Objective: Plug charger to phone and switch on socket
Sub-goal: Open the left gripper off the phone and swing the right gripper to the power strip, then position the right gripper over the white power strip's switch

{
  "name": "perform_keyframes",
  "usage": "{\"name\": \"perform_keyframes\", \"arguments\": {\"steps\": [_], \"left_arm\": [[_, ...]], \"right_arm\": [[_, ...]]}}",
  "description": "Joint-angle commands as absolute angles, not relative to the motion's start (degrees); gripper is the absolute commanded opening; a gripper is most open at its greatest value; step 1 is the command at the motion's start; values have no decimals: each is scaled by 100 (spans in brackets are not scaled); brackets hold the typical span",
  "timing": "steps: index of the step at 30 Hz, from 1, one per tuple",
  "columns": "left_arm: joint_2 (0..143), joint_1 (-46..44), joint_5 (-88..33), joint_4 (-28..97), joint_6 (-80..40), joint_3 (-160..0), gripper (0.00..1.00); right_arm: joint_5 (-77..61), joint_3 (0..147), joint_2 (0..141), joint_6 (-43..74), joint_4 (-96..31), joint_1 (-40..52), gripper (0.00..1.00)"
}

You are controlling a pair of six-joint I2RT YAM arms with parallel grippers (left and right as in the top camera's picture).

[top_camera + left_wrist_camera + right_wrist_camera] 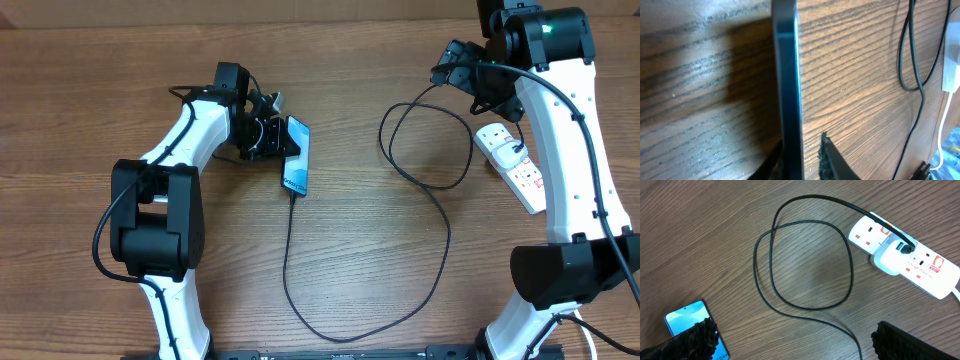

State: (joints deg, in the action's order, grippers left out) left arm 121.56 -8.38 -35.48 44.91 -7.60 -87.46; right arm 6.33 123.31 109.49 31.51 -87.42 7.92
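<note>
The phone, its blue screen lit, is tilted up on its edge at centre left over the wooden table. The thin black charger runs from the phone's near end in a long loop to the white socket at the right. My left gripper straddles the phone, which shows edge-on. Its right fingertip stands a small gap off the phone's side, so the jaws are slightly open. My right gripper hovers wide open and empty, high beside the socket. Below it are the coiled charger and the phone.
A white adapter sits plugged into the socket with the black cable leaving it. The socket's thick white cord runs off at the right edge. Bare wooden table lies between the arms, crossed by the cable loop.
</note>
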Motion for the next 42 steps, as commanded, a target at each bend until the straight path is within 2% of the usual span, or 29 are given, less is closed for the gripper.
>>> {"name": "perform_keyframes", "arguments": {"steps": [1, 14, 16, 18, 20, 22, 23, 32, 38, 42], "left_arm": [[12064, -827, -3632, 4449, -797, -8709, 22], [12064, -827, -3063, 4499, -792, -8709, 40], [12064, -827, -3022, 4499, -790, -8709, 54], [12064, -827, -2923, 4499, -788, -8709, 71], [12064, -823, -2895, 4497, -788, -8711, 81], [12062, -810, -2910, 4510, -792, -8746, 96], [12062, -794, -2976, 4574, -792, -8809, 100], [11491, -556, -2939, 5424, -624, -10127, 100], [10331, -344, -2893, 5269, -1227, -10556, 100], [9520, -200, -2082, 5210, -1531, -10565, 100]], "right_arm": [[635, 12300, 10744, 3173, -8731, 797, 100], [637, 12300, 10744, 3173, -8799, 797, 100], [639, 12300, 10744, 3173, -8825, 794, 100], [681, 12300, 10744, 3173, -8851, 779, 100], [749, 12300, 10744, 3173, -8866, 740, 100], [766, 12300, 10744, 3173, -8862, 663, 100], [768, 12300, 10744, 3173, -8860, 635, 100], [1138, 12296, 10746, 3175, -8882, 191, 100], [1354, 12189, 10748, 3175, -8715, -471, 100], [1347, 11784, 10748, 3177, -8545, -1105, 100]]}}
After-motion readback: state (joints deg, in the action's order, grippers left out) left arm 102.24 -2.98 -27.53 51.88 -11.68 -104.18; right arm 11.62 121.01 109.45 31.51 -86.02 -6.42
